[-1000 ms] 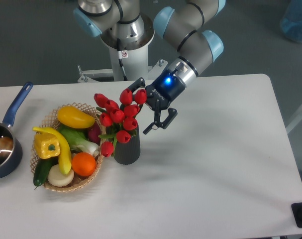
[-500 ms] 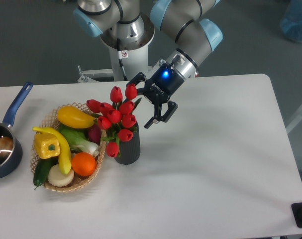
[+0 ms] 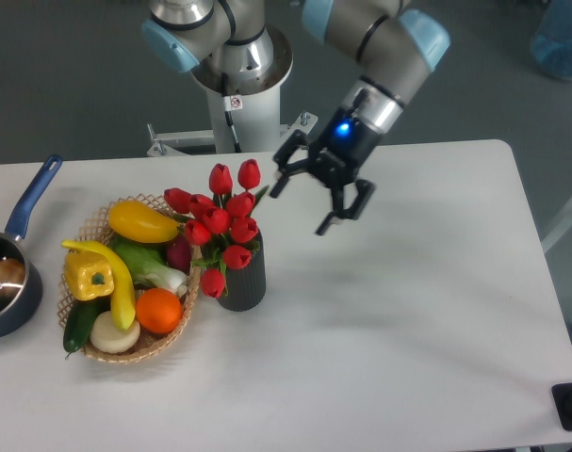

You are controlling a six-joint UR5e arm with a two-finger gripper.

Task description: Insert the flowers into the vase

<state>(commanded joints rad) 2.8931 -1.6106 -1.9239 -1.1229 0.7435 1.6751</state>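
Note:
The flowers (image 3: 219, 219), a bunch of red tulips with green stems, stand with their stems down in the vase (image 3: 242, 281), a dark ribbed cylinder on the white table. Their heads lean left over the basket's edge. My gripper (image 3: 304, 202) hangs open to the right of the flowers, above the table, with nothing between its fingers (image 3: 336, 215) and a clear gap to the tulips.
A wicker basket (image 3: 171, 340) of vegetables and fruit sits right against the vase's left side. A blue-handled saucepan (image 3: 10, 273) is at the left table edge. The arm's base (image 3: 238, 75) stands behind the table.
The gripper has let go of the flowers and moved right, away from them. The tulips settled upright in the vase and have stayed still since.

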